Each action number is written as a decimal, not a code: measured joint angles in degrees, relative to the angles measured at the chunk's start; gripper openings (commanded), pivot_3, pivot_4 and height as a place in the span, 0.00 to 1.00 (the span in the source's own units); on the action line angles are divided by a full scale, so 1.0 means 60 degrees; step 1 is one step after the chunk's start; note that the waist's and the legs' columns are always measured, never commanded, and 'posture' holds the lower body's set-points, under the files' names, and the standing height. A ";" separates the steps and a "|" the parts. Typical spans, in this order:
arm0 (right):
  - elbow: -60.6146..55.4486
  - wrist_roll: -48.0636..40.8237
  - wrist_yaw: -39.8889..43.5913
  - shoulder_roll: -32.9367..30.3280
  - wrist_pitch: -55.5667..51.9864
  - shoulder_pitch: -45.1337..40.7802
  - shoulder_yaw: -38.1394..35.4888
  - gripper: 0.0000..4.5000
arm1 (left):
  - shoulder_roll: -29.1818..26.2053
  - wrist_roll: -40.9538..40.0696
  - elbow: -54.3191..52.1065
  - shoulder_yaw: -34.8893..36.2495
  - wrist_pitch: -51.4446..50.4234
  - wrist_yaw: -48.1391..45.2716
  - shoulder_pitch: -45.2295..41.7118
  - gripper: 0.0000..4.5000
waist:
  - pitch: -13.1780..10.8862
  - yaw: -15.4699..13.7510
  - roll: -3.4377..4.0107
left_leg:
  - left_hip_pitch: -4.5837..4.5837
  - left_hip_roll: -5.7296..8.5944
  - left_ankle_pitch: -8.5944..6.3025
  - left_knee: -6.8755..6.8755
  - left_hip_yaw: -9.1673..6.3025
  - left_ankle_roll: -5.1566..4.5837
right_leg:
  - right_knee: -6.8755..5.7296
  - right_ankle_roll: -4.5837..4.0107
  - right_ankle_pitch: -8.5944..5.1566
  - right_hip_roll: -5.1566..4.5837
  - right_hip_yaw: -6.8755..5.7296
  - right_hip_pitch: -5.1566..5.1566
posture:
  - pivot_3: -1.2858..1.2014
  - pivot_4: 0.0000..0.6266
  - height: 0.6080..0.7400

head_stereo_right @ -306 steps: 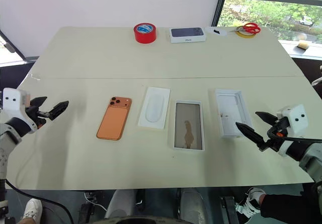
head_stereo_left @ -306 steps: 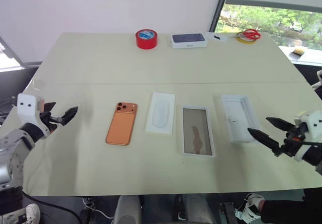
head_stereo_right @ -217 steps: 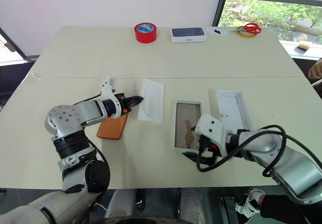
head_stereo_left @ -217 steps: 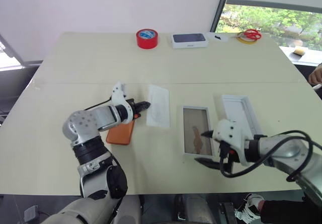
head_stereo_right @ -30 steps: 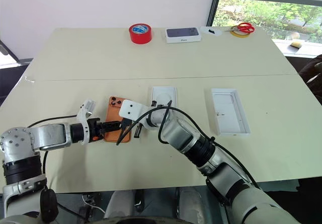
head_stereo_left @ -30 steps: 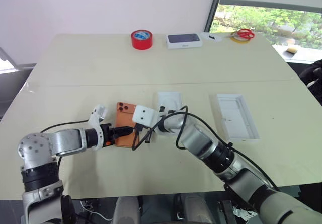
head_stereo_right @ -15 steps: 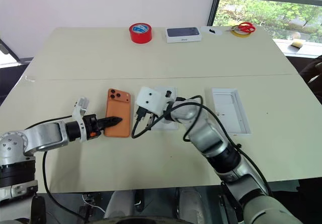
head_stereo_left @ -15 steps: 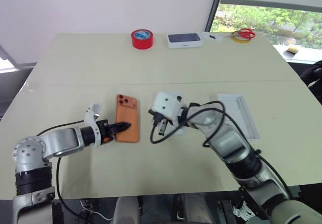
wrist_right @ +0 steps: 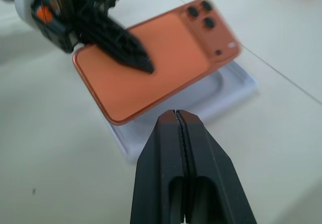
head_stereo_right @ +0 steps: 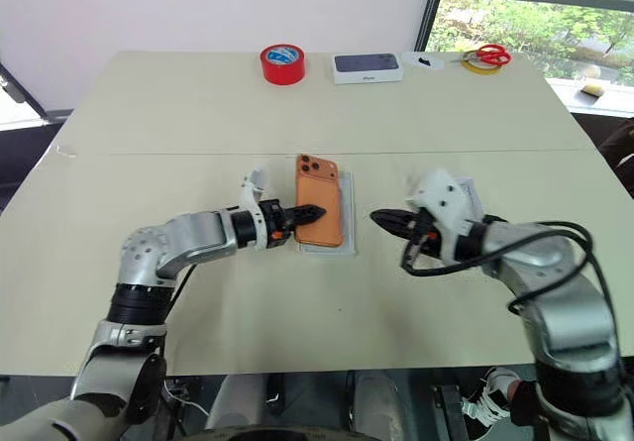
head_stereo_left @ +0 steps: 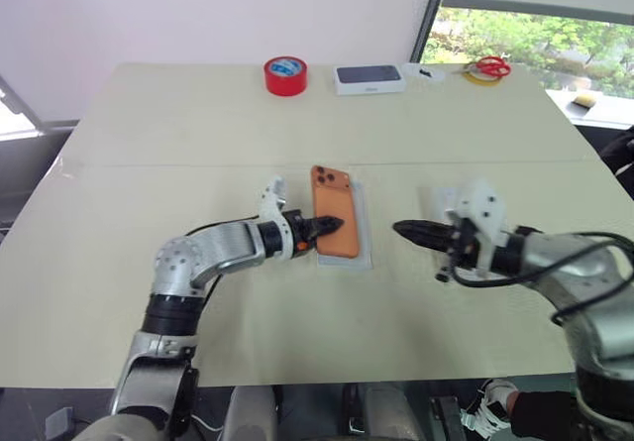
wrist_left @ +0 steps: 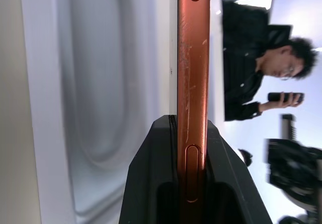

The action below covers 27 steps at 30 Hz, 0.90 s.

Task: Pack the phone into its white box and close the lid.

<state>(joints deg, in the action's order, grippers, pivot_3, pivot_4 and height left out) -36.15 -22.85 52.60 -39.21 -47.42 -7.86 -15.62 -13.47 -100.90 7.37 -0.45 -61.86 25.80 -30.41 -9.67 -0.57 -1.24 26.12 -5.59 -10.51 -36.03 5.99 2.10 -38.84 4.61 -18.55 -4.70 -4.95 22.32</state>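
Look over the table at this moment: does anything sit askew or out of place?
Yes. The phone is held by one long edge in the left tool, tilted above the white box rather than lying flat in it. The right tool is shut, apart from it.

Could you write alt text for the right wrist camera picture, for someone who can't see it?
An orange phone, back side up with its camera lenses showing, is pinched at one edge by the left gripper and held over a white tray with an oval recess on a pale table. In the foreground the right gripper has its two black fingers shut together, holding nothing.
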 measured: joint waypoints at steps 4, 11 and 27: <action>-0.0157 -0.0341 -0.0261 -0.0142 0.0024 0.0451 -0.0476 0.00 | 0.0081 0.0555 0.0299 -0.0026 -0.0083 -0.0397 -0.0251 0.01 | -0.0001 -0.0037 -0.0002 | 0.0003 0.0003 -0.0001 -0.0006 -0.0004 0.0000 | 0.0003 0.0000 0.0000 -0.0005 0.0000 -0.0004 | 0.52 0.24 0.93; -0.0160 -0.0568 -0.0650 -0.0406 0.0226 0.0820 -0.0512 0.00 | 0.0470 0.1622 0.0931 0.0038 -0.0313 -0.1052 -0.0632 0.01 | -0.0001 -0.0054 -0.0002 | 0.0019 0.0006 0.0000 -0.0012 -0.0008 0.0000 | 0.0011 0.0000 0.0000 -0.0005 -0.0006 -0.0003 | 0.52 0.24 0.93; -0.0062 -0.0745 -0.1050 -0.0751 0.0754 0.0676 0.0090 0.00 | 0.1213 0.2467 0.0873 0.0792 -0.1091 -0.1568 -0.0930 0.98 | -0.0001 -0.0027 -0.0002 | 0.0019 0.0004 0.0000 -0.0012 -0.0012 0.0000 | 0.0015 0.0002 0.0000 -0.0002 -0.0008 -0.0005 | 0.52 0.24 0.93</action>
<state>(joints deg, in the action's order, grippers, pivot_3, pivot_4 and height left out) -36.52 -27.32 46.29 -43.71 -42.89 -3.81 -15.07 -6.20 -86.10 12.61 4.30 -68.41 16.39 -35.99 -9.67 -0.73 -1.25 26.23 -5.56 -10.52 -36.11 5.92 2.10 -38.75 4.62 -18.55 -4.71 -5.00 22.29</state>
